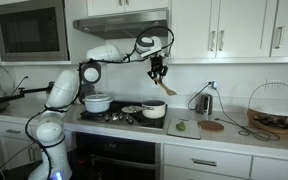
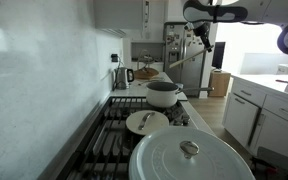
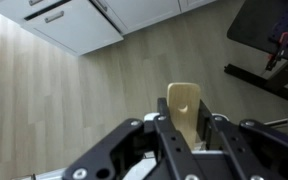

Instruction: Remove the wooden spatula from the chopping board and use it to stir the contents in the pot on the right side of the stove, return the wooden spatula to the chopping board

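Note:
My gripper [image 3: 183,132] is shut on the wooden spatula [image 3: 183,103], whose tan handle end sticks out past the fingers [image 3: 163,132] in the wrist view. In an exterior view the gripper [image 1: 158,71] hangs high in the air under the range hood, above the small white pot [image 1: 154,109] on the right side of the stove [image 1: 124,117]. The pale chopping board [image 1: 182,127] with a small green item lies on the counter just right of the stove. From the end of the counter, the gripper [image 2: 199,36] shows well above the pot [image 2: 164,94].
A larger white pot [image 1: 97,102] and a small white pan [image 1: 131,110] share the stove. A round brown disc [image 1: 212,125], a kettle [image 1: 205,100] and a wire basket [image 1: 272,108] sit on the counter. The range hood [image 1: 121,24] is close overhead.

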`<state>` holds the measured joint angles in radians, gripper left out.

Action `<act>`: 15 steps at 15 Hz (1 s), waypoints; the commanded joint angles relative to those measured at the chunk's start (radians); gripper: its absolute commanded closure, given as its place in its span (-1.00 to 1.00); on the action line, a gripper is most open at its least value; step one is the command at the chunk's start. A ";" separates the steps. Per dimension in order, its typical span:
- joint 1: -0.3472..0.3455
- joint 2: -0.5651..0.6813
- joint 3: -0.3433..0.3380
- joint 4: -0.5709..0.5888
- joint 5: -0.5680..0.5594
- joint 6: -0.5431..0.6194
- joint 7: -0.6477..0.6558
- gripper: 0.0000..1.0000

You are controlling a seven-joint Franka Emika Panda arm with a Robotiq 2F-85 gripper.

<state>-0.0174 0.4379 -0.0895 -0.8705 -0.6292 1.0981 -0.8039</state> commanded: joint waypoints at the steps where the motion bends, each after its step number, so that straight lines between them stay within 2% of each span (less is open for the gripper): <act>1: 0.041 0.033 0.003 0.065 -0.081 -0.098 -0.051 0.85; 6: 0.104 0.068 -0.006 0.126 -0.168 -0.217 -0.159 0.85; 15: 0.177 0.120 -0.005 0.183 -0.229 -0.302 -0.238 0.85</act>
<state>0.1355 0.5235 -0.0880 -0.7422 -0.8283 0.8392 -0.9961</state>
